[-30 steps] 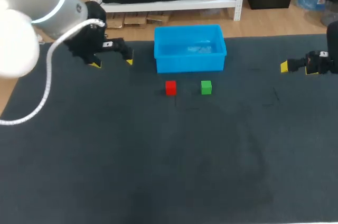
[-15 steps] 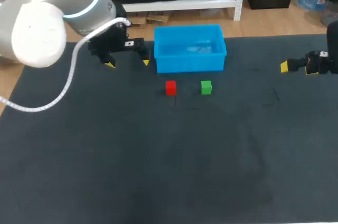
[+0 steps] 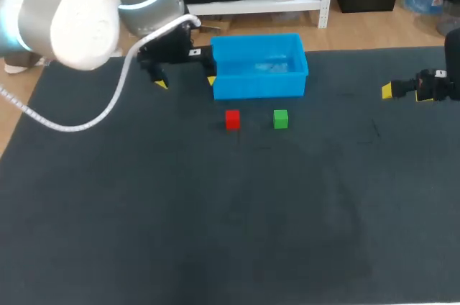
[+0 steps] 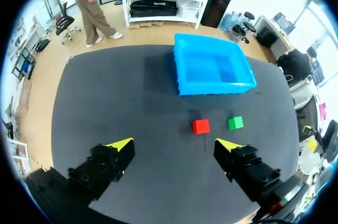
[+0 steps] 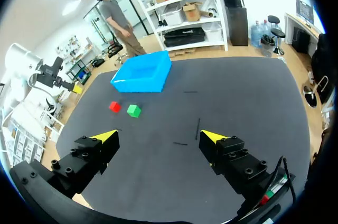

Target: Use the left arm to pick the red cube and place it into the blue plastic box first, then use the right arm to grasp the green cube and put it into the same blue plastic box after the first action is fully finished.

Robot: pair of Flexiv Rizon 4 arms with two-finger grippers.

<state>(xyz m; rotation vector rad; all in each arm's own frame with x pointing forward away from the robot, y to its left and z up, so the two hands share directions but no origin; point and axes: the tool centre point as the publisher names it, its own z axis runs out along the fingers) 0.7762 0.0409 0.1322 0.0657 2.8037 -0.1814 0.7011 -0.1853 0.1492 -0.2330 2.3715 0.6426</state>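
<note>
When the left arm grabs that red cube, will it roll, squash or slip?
The red cube has flat faces and rests flat on the table, so it probably won't roll. Its sharp, straight edges suggest it is stiff. It looks small beside the open left pincer, so it is probably light.

I have the small red cube (image 3: pixel 232 119) left of the small green cube (image 3: pixel 281 119), both just nearer than the blue plastic box (image 3: pixel 259 87). My left gripper (image 3: pixel 186 82) sits at the box's left, my right gripper (image 3: pixel 404 93) well off to the right.
</note>
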